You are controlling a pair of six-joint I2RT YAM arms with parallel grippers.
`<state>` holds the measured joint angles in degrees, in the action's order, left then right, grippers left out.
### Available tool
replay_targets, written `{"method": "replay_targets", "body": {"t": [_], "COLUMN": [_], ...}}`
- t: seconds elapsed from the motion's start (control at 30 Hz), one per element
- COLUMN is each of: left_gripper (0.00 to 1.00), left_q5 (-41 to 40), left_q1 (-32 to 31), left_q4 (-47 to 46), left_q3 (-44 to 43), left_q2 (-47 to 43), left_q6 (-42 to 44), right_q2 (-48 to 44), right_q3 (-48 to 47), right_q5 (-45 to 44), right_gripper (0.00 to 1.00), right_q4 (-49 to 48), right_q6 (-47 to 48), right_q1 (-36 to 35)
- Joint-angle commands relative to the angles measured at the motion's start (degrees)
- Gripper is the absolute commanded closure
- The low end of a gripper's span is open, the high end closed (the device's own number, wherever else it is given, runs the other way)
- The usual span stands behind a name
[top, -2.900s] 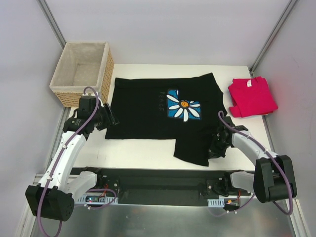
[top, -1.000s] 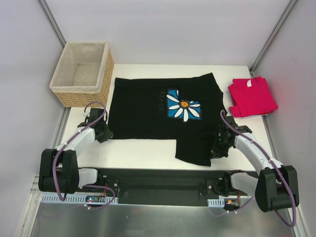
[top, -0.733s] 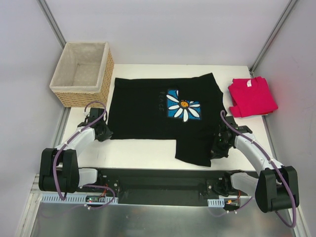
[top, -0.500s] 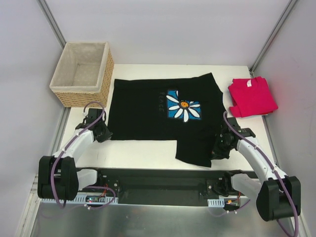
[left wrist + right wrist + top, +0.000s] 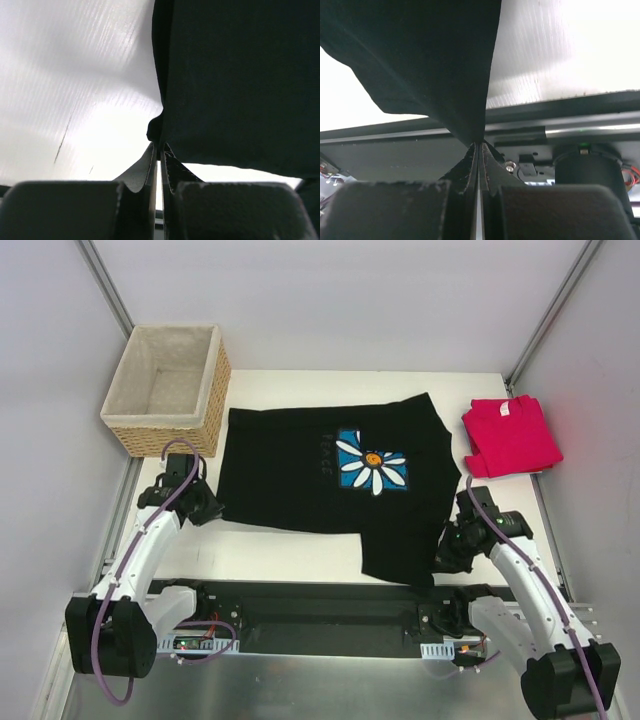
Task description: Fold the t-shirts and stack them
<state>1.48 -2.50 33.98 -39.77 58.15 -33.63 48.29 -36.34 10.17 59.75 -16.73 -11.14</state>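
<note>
While the black shirt (image 5: 330, 490) is spread mid-frame on the desk (image 5: 290, 545), its lower-left edge is pinched tight by the left hand (image 5: 206, 508) and its lower-right corner is clamped in the right hand (image 5: 448, 556). Red shirt (image 5: 510, 435) is parked upper right.

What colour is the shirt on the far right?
The shirt is plain pinkish-red, clearest in the top view.

A: Is there any writing to read here?
B: Only in one place. On the black t-shirt (image 5: 280, 480), just left of the daisy print (image 5: 372, 462), stands a short pale word (image 5: 322, 447), turned sideways. Its letters read "PEACE".
A: And the red t-shirt (image 5: 512, 442)?
B: It has a white neck tag (image 5: 503, 410), but nothing legible on it.
</note>
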Motion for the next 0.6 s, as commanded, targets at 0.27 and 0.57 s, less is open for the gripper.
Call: {"method": "replay_targets", "body": {"t": [0.27,0.57], "left_gripper": [1.0,1.0], "left_q5": [2.92,1.34], "left_q1": [0.48,0.48], "left_q4": [9.62,9.71], "left_q3": [-4.35,-8.12], "left_q2": [-4.98,-2.43], "left_q6": [1.99,2.78], "right_q2": [-7.25,2.67], "right_q3": [-4.7,-20.15], "right_q5": [1.52,-3.67], "right_gripper": [0.99,0.99], "right_q4": [11.53,11.45], "right_q6": [-3.67,0.82], "right_q1": [-0.73,-0.64]}}
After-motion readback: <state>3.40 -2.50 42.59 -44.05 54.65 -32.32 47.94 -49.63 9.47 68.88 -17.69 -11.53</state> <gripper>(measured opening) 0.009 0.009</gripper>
